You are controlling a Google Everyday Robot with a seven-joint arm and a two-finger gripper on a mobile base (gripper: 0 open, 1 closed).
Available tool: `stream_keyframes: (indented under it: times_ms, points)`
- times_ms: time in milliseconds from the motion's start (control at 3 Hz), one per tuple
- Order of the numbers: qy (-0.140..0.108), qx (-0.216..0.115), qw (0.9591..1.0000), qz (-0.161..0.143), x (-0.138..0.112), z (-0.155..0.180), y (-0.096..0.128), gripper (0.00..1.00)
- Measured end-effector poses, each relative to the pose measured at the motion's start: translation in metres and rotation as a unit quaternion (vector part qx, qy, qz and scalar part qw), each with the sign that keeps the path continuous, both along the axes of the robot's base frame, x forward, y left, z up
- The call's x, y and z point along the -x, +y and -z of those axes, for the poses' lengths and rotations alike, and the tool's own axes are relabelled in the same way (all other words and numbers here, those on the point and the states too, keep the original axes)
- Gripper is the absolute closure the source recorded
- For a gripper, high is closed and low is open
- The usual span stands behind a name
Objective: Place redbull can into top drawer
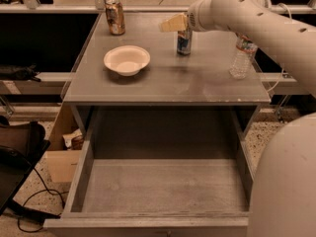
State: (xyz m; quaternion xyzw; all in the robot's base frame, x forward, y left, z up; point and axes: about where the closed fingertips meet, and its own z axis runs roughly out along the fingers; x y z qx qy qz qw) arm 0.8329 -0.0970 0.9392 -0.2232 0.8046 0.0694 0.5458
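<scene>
The redbull can point(184, 42) stands upright on the grey cabinet top point(168, 78), toward the back right of centre. Its top is hidden behind my arm. My gripper point(170, 23) hangs just above and to the left of the can, with its pale yellow fingers point(168, 24) pointing left. The top drawer point(163, 186) is pulled out wide below the cabinet top, and its flat grey bottom is bare.
A white bowl point(127, 59) sits left of centre on the top. An orange-brown can point(115, 17) stands at the back left. A clear water bottle point(243, 55) stands at the right edge. A cardboard box point(61, 149) and cables lie on the floor to the left.
</scene>
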Motion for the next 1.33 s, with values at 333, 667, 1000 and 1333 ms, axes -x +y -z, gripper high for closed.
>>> stream_keyframes:
  times_ms: [333, 667, 1000, 1333]
  points:
    - [0.001, -0.016, 0.9998, 0.014, -0.008, 0.015, -0.008, 0.00]
    - [-0.002, -0.027, 0.9995, 0.018, -0.019, 0.029, -0.011, 0.27]
    - [-0.002, -0.027, 0.9995, 0.018, -0.019, 0.029, -0.011, 0.50]
    - [-0.002, -0.027, 0.9995, 0.018, -0.019, 0.029, -0.011, 0.73]
